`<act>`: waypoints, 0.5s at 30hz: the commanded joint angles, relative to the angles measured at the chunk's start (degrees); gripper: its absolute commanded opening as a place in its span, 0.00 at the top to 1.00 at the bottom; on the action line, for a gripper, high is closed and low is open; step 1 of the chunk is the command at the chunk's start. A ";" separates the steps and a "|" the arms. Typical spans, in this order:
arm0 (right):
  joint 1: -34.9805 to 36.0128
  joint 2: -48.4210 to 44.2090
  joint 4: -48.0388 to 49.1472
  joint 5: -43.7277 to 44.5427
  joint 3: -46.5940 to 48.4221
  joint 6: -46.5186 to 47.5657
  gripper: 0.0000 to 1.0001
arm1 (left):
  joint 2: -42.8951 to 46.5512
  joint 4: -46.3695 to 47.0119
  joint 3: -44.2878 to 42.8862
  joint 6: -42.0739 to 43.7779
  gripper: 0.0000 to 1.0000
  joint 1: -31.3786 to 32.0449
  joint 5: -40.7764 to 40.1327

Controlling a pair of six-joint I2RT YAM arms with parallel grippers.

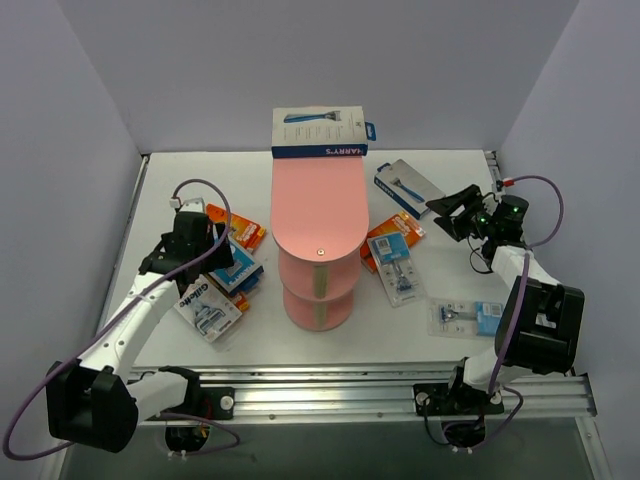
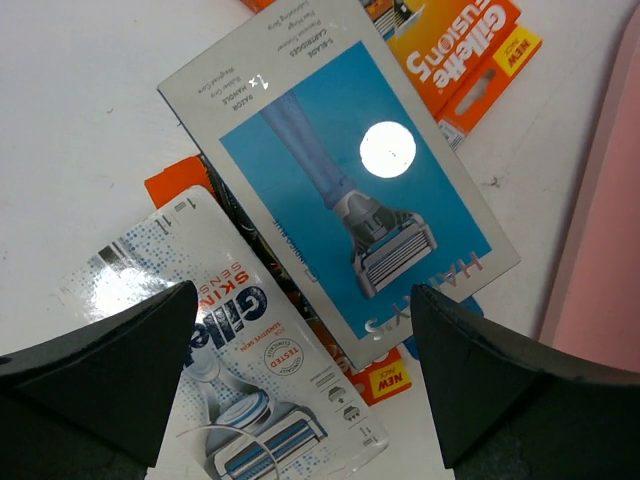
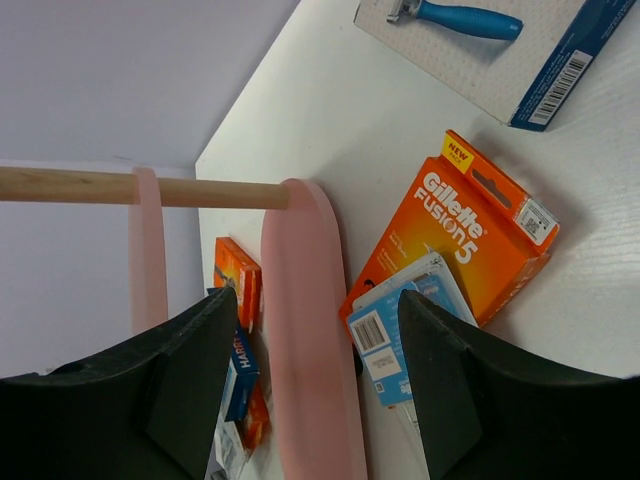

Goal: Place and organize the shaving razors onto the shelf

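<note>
On pink shelf (image 1: 315, 200), top tier, far end: one Harry's box (image 1: 320, 132). Left jaws wide open, gripping nothing; right jaws part open, also empty.

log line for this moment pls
left gripper: open, above Harry's box in left pile | right gripper: part open, empty | shelf: one boxed razor on top tier

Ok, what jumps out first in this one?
The pink shelf at the centre of the table, with a single Harry's box at the far end of its top tier. Other razor packs lie scattered either side, and the open left hand hovers over a second Harry's box in the left pile.
</note>
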State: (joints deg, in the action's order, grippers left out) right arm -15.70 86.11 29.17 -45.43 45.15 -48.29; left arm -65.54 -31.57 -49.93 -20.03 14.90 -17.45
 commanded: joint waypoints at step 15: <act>-0.29 -3.66 -9.66 2.80 -0.76 7.86 0.37 | -10.13 8.10 1.50 -13.54 0.04 -9.09 13.32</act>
State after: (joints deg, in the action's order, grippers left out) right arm -15.73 85.23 20.69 -42.92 44.56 -42.54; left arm -74.52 -26.79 -48.53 -31.35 6.55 -5.78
